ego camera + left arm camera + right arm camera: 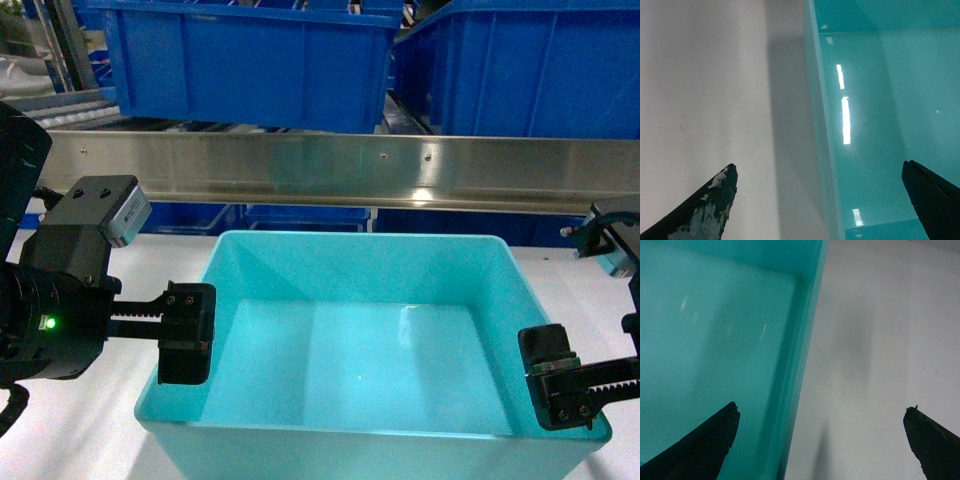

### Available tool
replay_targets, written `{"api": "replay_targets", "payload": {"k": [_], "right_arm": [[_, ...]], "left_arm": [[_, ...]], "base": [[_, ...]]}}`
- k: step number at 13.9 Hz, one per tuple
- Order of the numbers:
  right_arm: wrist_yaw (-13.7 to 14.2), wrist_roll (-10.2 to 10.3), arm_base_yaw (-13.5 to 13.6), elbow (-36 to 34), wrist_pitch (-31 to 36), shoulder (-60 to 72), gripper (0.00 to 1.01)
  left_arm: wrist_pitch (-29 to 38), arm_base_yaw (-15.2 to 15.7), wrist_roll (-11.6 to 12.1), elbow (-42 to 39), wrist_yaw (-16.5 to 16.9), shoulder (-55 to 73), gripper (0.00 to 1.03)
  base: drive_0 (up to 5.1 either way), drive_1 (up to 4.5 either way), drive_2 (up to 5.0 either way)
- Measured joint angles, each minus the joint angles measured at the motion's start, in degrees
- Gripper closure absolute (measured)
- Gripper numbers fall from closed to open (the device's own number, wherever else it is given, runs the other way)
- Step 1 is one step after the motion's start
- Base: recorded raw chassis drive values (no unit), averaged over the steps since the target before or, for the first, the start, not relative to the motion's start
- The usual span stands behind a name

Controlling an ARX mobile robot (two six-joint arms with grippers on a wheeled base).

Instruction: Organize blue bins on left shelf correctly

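One of the blue bins [360,237], a light turquoise tub, stands empty on the white table [90,440] in front of the left shelf [330,170]. My left gripper [180,330] is open astride the tub's left wall. In the left wrist view the gripper [819,167] has one finger over the table and one inside the tub [880,100], neither touching the wall. My right gripper [590,385] is open astride the right wall. In the right wrist view the gripper [821,407] has one finger inside the tub [715,330] and one outside.
The shelf's steel cross rail runs just behind the tub. Two dark-blue crates [250,60] [530,70] sit on the level above it, with more blue crates under the rail. Roller tracks [70,105] show at upper left. White table [880,340] lies on both sides.
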Motion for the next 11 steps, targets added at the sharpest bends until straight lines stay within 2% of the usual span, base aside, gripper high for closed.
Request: {"api": "replay_targets", "payload": {"k": [11], "right_arm": [[0.57, 0.00, -0.02, 0.15, 1.20, 2.38, 0.03]], "left_arm": [[2.23, -2.36, -0.66, -0.37, -1.51, 5.53, 0.05]], "base": [[0.0, 0.00, 0.0]]}}
